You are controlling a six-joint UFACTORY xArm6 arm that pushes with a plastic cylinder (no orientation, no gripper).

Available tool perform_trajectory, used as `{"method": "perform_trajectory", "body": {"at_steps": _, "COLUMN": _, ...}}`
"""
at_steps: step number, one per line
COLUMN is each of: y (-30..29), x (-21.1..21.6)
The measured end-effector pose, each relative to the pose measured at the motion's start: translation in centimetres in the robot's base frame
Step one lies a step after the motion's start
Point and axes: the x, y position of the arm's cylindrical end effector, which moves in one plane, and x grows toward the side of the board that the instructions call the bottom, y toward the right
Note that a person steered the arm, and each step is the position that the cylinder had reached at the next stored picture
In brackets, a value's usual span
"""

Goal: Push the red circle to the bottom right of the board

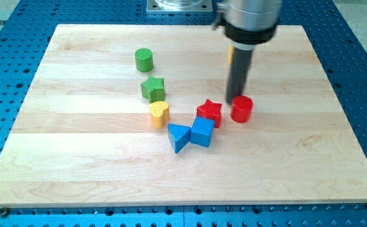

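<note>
The red circle (241, 108) sits right of the board's middle. My tip (235, 99) is touching or almost touching its upper left edge. A red star (209, 113) lies just left of the circle. A blue cube (202, 132) and a blue triangle (178, 137) lie below the star. A yellow heart (159, 114) is left of the star. A green star (152, 88) and a green cylinder (144, 60) stand above the heart. A yellow block (230, 54) peeks out behind the rod; its shape is hidden.
The wooden board (95, 176) lies on a blue perforated table (360, 57). The arm's grey body (250, 19) hangs over the board's top edge. A metal base (178, 5) is at the view's top.
</note>
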Motion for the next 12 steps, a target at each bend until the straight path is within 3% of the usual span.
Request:
{"method": "perform_trajectory", "body": {"at_steps": 1, "y": 4.1, "x": 1.9}}
{"method": "perform_trajectory", "body": {"at_steps": 2, "y": 4.8, "x": 0.7}}
{"method": "perform_trajectory", "body": {"at_steps": 3, "y": 1.5, "x": -3.3}}
{"method": "perform_trajectory", "body": {"at_steps": 4, "y": -1.0, "x": 0.3}}
{"method": "perform_trajectory", "body": {"at_steps": 5, "y": 0.8, "x": 4.2}}
{"method": "perform_trajectory", "body": {"at_steps": 6, "y": 2.0, "x": 6.2}}
{"method": "perform_trajectory", "body": {"at_steps": 7, "y": -2.1, "x": 4.9}}
{"method": "perform_trajectory", "body": {"at_steps": 8, "y": -1.0, "x": 6.4}}
{"method": "perform_trajectory", "body": {"at_steps": 10, "y": 8.9, "x": 7.3}}
{"method": "perform_trajectory", "body": {"at_steps": 11, "y": 7.3, "x": 5.8}}
{"method": "perform_trajectory", "body": {"at_steps": 12, "y": 1.0, "x": 5.3}}
